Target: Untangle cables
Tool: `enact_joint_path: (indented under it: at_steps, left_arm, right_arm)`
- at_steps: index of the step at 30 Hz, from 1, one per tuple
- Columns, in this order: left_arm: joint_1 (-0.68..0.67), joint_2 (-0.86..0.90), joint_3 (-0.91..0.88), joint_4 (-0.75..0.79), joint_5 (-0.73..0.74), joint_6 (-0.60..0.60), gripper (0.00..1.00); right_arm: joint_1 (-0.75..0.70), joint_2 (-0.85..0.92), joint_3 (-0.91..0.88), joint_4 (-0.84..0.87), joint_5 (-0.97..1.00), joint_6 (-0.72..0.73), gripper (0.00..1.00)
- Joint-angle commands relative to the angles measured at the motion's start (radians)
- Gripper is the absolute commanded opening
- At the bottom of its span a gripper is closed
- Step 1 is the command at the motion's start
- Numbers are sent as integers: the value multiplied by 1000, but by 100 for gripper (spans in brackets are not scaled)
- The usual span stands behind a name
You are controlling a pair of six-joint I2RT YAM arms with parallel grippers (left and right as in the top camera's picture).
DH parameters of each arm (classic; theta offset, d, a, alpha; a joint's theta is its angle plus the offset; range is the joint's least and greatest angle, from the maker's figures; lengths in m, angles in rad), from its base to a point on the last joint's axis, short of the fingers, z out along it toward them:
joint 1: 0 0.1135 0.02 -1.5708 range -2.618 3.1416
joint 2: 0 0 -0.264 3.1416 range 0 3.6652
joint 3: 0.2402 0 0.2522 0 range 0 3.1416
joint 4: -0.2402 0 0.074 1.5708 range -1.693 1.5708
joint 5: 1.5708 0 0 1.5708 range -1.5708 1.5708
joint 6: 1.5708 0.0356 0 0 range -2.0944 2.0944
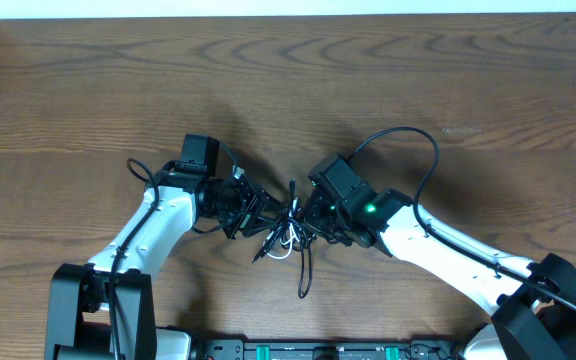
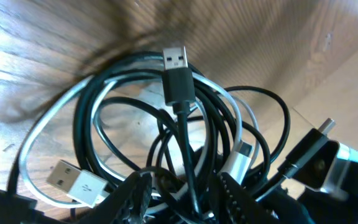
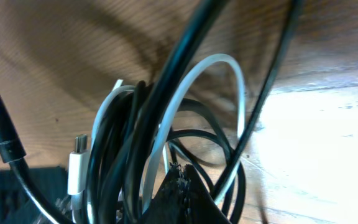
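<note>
- I see the cables [image 1: 284,243] in one knot between both arms; none separated, so nearly everything is left.
- Left pincer [image 2: 180,196] is narrowly parted around strands; right pincer [image 3: 180,183] is closed, and I can't tell what it grips.

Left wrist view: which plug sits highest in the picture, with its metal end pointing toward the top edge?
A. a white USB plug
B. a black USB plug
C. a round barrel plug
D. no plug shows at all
B: the black USB plug sits top centre with its metal end toward the top edge, while the white USB plug lies at the lower left.
</note>
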Motion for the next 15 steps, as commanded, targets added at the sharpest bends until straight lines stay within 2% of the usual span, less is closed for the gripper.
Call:
enact_joint_path:
  at_steps: [1,15]
  left_arm:
    - [-2,-5,0,1,-75,16,38]
    - [-5,-3,0,52,-120,-17,38]
  right_arm:
    - [19,0,11,14,-18,-27,1]
    - [27,0,11,32,-36,-27,1]
